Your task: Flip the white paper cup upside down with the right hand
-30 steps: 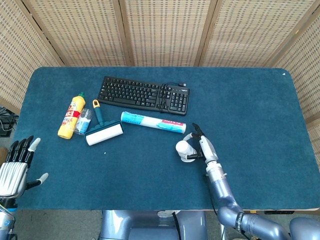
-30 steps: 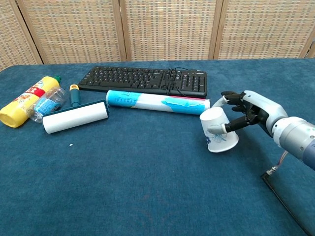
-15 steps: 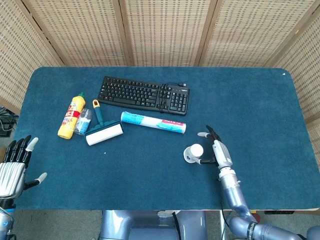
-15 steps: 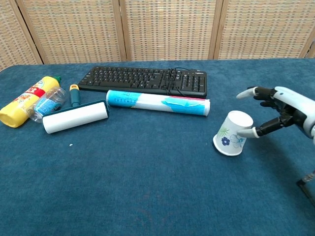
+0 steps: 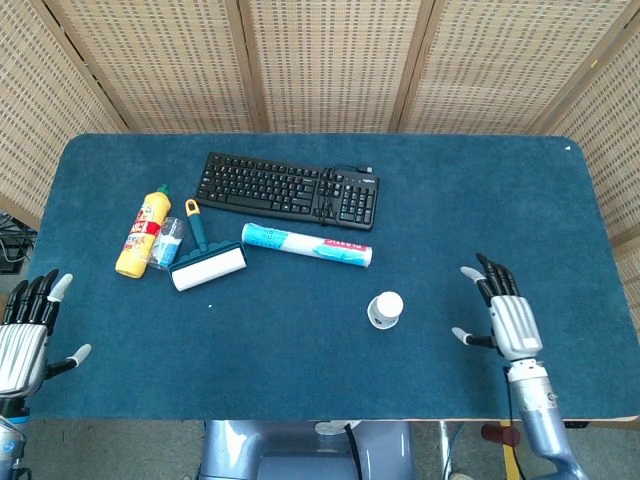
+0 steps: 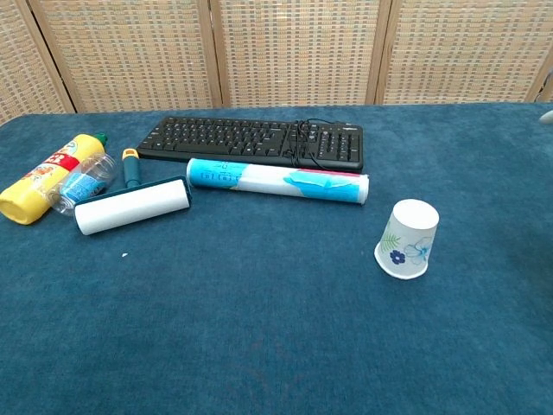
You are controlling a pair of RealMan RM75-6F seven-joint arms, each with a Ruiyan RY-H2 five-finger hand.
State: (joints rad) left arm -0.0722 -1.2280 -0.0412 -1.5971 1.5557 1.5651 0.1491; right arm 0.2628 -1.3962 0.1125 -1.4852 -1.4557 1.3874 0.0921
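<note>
Nearest, at the table's near edge, the two hands sit at opposite ends. The left hand (image 5: 22,335) is at the near left corner, over the blue cloth, its fingers spread and pointing away from the robot, holding nothing. The right hand (image 5: 507,317) is over the near right part of the table (image 5: 300,370), palm down, fingers apart and likewise empty; the chest view shows only a sliver of it at the right border.

Left of the right hand and apart from it, the white paper cup (image 5: 385,308) stands alone on the cloth with its closed base on top and its wider rim on the cloth. In the chest view the cup (image 6: 408,239) shows a blue flower print on its side and leans slightly, so whether the rim sits fully flat cannot be told.

Farther back, a long roll in a white and light blue wrapper (image 5: 306,245) lies on its side, running left to right. To its left lies a lint roller (image 5: 207,263) with a white drum and a teal handle pointing far. Just left of that, a small clear plastic bottle (image 5: 167,242) lies beside a yellow bottle (image 5: 143,232) with a red label, the two touching or nearly so.

Farthest, a black keyboard (image 5: 288,188) lies along the cloth, its cable bunched over its right part.
</note>
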